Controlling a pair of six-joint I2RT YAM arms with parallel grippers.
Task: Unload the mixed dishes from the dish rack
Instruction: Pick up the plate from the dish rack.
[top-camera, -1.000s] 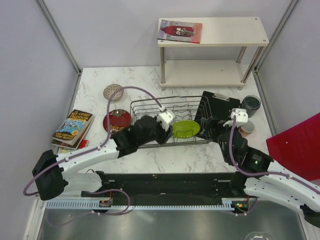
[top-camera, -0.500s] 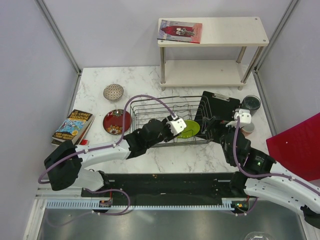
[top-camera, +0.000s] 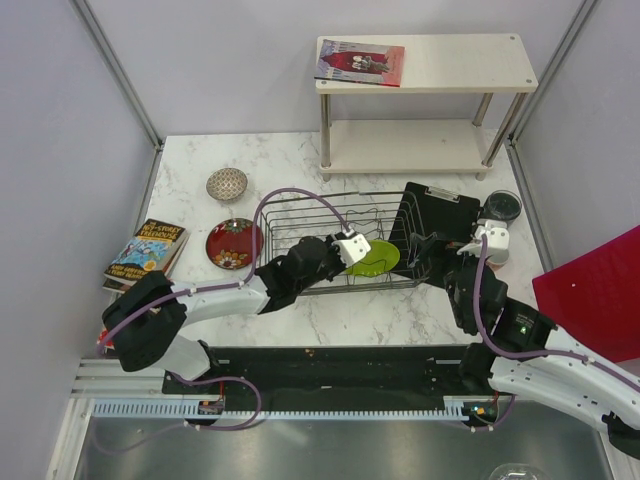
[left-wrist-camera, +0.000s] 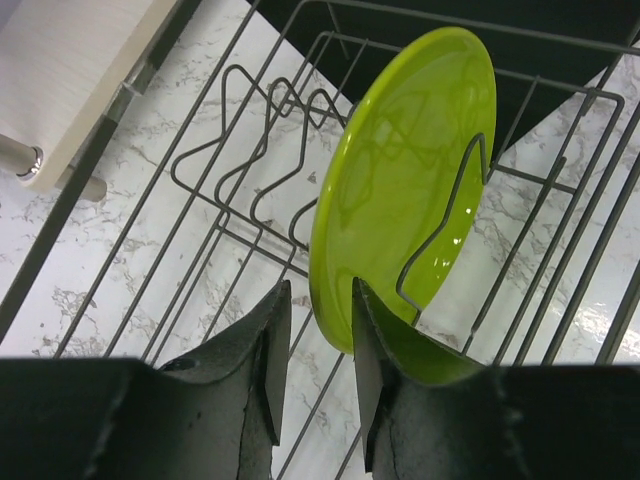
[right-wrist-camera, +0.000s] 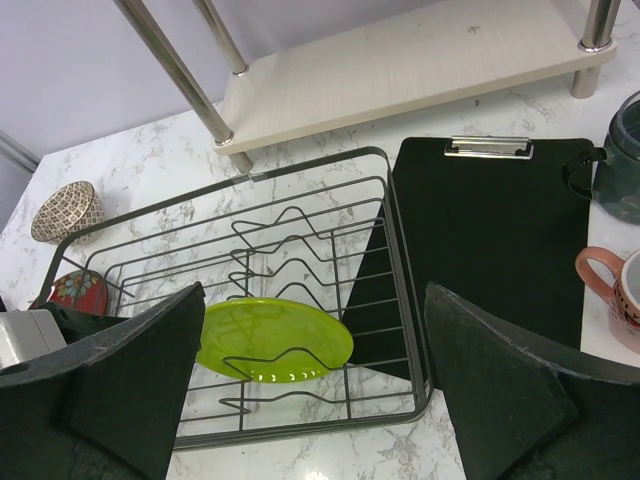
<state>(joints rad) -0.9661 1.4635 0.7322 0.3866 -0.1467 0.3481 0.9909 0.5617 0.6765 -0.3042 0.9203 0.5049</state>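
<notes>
The dish rack (top-camera: 300, 215) holds only the lime-green plate (top-camera: 377, 258), leaning in its dividers at the right end. My left gripper (top-camera: 352, 250) reaches in from the left. In the left wrist view its jaws (left-wrist-camera: 318, 290) stand narrowly apart astride the plate's (left-wrist-camera: 410, 200) lower rim; the right finger touches it and the left does not. My right gripper (right-wrist-camera: 320, 390) is wide open and empty above the rack's (right-wrist-camera: 300, 428) right end. The red dish (top-camera: 233, 243) and the grey-beige bowl (top-camera: 227, 184) sit on the table left of the rack. The dark cup (top-camera: 500, 207) and the pink cup (right-wrist-camera: 615, 290) stand to its right.
A black clipboard (top-camera: 435, 215) lies against the rack's right side. A two-tier shelf (top-camera: 420, 65) with a magazine (top-camera: 360, 62) stands at the back. Books (top-camera: 148, 255) lie at the left edge. A red panel (top-camera: 590, 290) is at the far right.
My left gripper has moved lower at the green plate. My right arm has shifted slightly to the front and right.
</notes>
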